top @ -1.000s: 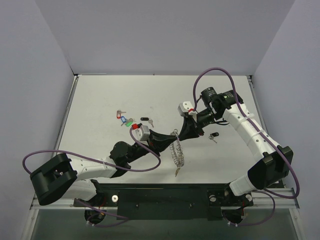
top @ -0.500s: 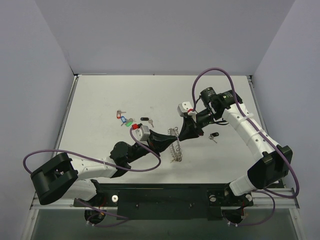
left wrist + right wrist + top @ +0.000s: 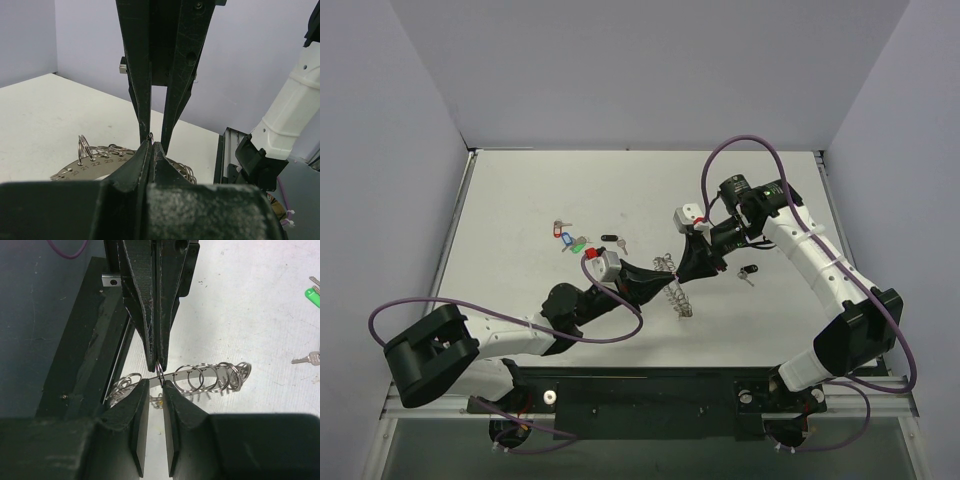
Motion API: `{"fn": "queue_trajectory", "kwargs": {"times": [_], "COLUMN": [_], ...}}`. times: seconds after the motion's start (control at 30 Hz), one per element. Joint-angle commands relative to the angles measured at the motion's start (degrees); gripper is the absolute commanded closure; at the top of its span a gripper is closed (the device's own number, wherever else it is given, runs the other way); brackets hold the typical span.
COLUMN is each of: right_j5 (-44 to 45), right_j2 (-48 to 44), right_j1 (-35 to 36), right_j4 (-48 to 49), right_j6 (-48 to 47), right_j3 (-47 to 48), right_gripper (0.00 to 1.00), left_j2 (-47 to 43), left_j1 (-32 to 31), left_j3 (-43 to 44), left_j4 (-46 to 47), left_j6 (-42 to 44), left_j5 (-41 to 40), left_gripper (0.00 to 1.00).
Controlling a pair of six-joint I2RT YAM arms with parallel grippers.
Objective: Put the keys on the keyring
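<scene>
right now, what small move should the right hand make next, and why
Probably keep the right hand at the keyring and close its jaws again. Its jaws stand slightly apart around one small ring and carry no key, while the left hand pinches that ring shut.

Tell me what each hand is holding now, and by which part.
The left hand pinches the keyring by one small ring on it. The right hand flanks that ring, jaws slightly apart, holding nothing.
</scene>
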Motion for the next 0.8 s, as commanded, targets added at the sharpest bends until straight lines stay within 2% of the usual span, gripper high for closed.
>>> {"fn": "queue_trajectory", "kwargs": {"times": [0.0, 0.53, 0.77], "right_j5": [-5.56, -5.12, -4.77], "right_j2": [0.88, 0.53, 0.62], "right_j1": [2.12, 0.89, 0.45], "right_j4": [-1.29, -1.2, -1.29], "right_j6": [-0.26, 0.53, 1.15], "right_j3": [1.57, 2.1, 2.27], "right_gripper": [0.85, 0.78, 0.8], "left_j2": [0.5, -0.56, -1.17], "left_j1": [-0.14, -0.14, -0.14], "left_j3": [1.08, 0.55, 0.55], "left_j4": [9.16, 8.73, 7.94], "left_j6": [-1.15, -0.88, -0.27], "left_j5": [0.04, 0.13, -0.04], "left_gripper": [1.0, 1.0, 1.0]}}
